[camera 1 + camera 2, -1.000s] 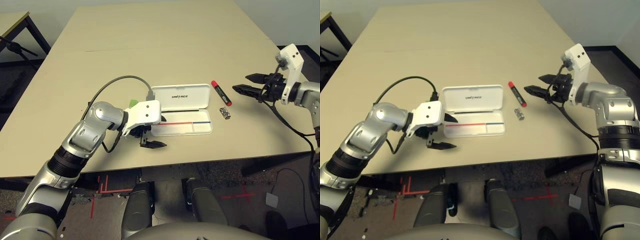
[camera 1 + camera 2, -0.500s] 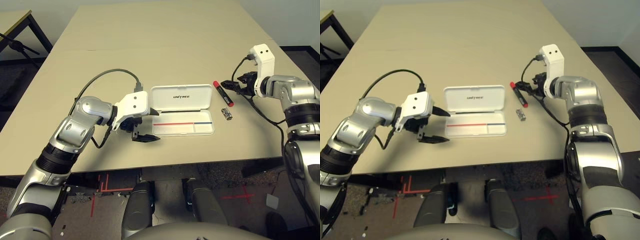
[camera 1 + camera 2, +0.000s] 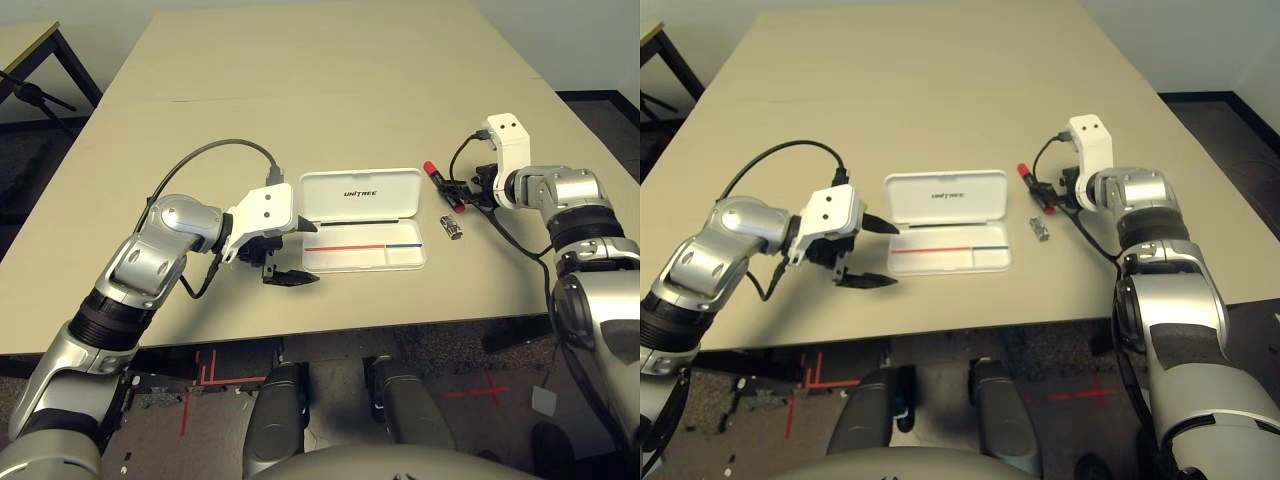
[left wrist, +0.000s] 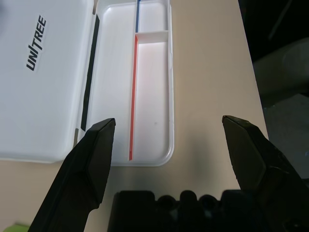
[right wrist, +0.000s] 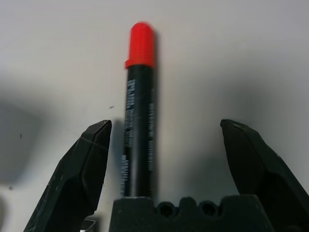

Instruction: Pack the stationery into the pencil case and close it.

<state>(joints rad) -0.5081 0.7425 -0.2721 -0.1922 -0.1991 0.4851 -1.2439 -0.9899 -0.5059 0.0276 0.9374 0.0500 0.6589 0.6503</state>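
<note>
The right gripper point(image 5: 161, 159) is standing with its fingers apart, and the red marker point(image 5: 139, 111) is lying between them on the table point(image 3: 330, 90) — untouched, closer to one finger. The marker looks light, stiff and smooth, so it may roll; taking it at mid-barrel seems safest. The left gripper point(image 4: 169, 159) is also spread wide, empty, with the open pencil case point(image 4: 145, 87) just ahead. The head views are adding the small silver-and-black piece point(image 3: 452, 227) beside the right gripper — the wrist views are not giving it clearly.
</note>
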